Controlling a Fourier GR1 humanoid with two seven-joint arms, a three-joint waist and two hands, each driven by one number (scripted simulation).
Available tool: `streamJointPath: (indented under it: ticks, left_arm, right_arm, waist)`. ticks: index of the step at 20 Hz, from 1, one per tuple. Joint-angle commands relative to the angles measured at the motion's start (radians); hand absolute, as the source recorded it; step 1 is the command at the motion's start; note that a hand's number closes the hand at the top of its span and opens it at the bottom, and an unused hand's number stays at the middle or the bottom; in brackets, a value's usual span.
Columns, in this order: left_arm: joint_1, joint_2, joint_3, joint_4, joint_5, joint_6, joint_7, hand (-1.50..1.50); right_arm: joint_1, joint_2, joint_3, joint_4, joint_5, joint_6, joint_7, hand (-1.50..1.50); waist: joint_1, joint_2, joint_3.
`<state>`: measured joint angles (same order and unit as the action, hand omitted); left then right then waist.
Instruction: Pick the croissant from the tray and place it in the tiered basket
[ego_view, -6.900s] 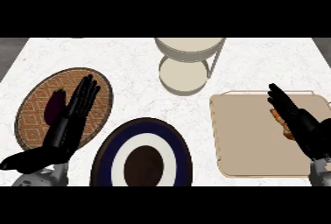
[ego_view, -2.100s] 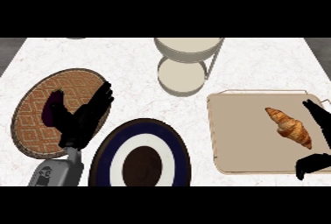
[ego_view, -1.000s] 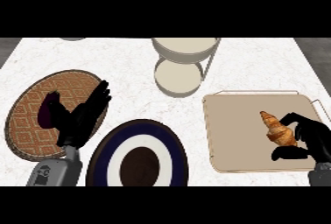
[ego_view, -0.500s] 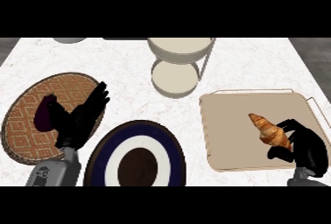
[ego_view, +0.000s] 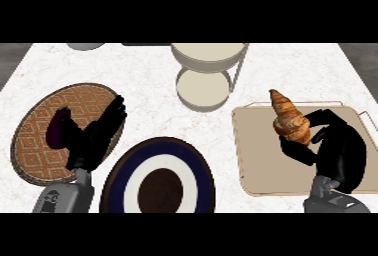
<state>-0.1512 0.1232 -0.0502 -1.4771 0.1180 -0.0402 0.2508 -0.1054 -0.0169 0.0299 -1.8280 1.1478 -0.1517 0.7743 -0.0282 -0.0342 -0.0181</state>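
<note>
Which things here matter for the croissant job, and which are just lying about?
In the job: croissant, held by the right hand; tray; tiered basket.

Lying about: blue-rimmed plate; woven mat with a dark purple item; left hand, resting open.

We record a white marbled counter (ego_view: 140, 65) as the supporting surface. At its far edge, centrally, stands the tiered basket (ego_view: 209, 75), cream trays in a wire frame. A beige tray (ego_view: 255, 150) lies toward the right edge. A round woven mat (ego_view: 44, 125) lies toward the left edge. A dark blue plate (ego_view: 159, 182) with a white ring sits at the near edge, just beside the mat. A grey object (ego_view: 86, 45) shows partly at the far left corner.
</note>
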Motion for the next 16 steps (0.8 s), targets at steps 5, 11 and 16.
streamJointPath:
  ticks: [5,11,16]
  left_arm:
    - [-0.020,0.001,-0.007,0.004,-0.004,-0.007,0.008,0.00]
    - [-0.015,-0.036,-0.040,0.015,-0.015,-0.005,-0.016,0.00]
    - [-0.036,-0.015,-0.029,-0.004,-0.005,-0.023,-0.004,0.00]
  right_arm:
    - [-0.242,0.017,0.287,-0.281,0.287,0.212,0.442,1.50]
    - [-0.515,0.017,0.363,-0.250,0.356,0.469,0.630,1.50]
    - [-0.693,0.017,0.278,-0.097,0.283,0.523,0.665,1.50]
  waist:
    - [0.025,0.009,0.007]
    - [0.043,0.019,0.010]
    - [0.066,0.027,0.012]
